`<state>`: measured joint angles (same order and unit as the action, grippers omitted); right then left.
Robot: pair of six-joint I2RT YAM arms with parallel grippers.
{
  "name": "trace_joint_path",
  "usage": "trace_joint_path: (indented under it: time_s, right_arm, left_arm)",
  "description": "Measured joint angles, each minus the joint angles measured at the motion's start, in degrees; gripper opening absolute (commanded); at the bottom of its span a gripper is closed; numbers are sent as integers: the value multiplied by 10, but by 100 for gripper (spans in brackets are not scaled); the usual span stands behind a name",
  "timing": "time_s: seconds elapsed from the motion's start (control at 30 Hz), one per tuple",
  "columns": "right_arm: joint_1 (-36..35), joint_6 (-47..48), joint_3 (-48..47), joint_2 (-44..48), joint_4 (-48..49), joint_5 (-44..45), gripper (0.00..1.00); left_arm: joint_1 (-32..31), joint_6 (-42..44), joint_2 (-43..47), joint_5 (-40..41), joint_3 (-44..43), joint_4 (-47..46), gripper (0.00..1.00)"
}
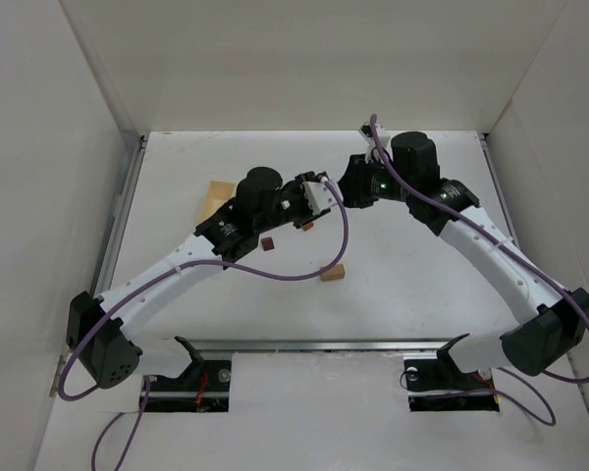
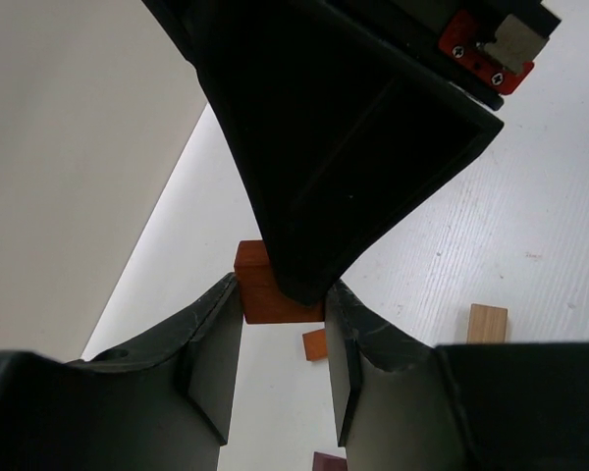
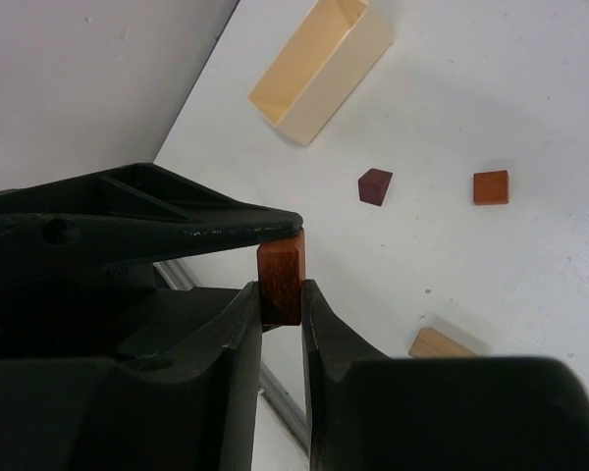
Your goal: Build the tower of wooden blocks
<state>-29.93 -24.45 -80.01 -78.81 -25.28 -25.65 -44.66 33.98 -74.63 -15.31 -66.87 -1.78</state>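
White table [image 1: 402,289] (tan block [image 1: 333,274]), white walls [image 1: 304,59]

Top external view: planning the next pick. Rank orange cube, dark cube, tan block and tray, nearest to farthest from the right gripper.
From the right gripper, shut on a red cube:
1. Orange cube, just below-left.
2. Dark cube, further left, and tan block, straight below: too close to call.
3. Tray, far left.
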Motion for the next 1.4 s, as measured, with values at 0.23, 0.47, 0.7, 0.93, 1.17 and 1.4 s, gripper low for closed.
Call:
trace_joint_path:
  time_s: [0.23,0.47,0.7,0.93,1.17,1.4]
  right_arm:
    - [-10,-6,0,1,-2,39,0]
    - [-14,-38,0,4,-60,187,0]
    - [-44,-82,35,-9,-147,353,0]
    - [-81,-137,116,-26,-197,412,0]
    - [-60,-164,124,22,-201,440,0]
    - [-53,-170,126,51,-201,455,0]
  left_arm:
    - [-2,-5,0,16,4,-2,61]
    - [-3,-36,3,82,9,31,79]
    - [10,-120,69,155,95,107,67]
    - [10,-99,128,66,189,156,83]
    - [-60,-34,5,32,176,167,89]
    - [-82,-41,-188,39,73,192,88]
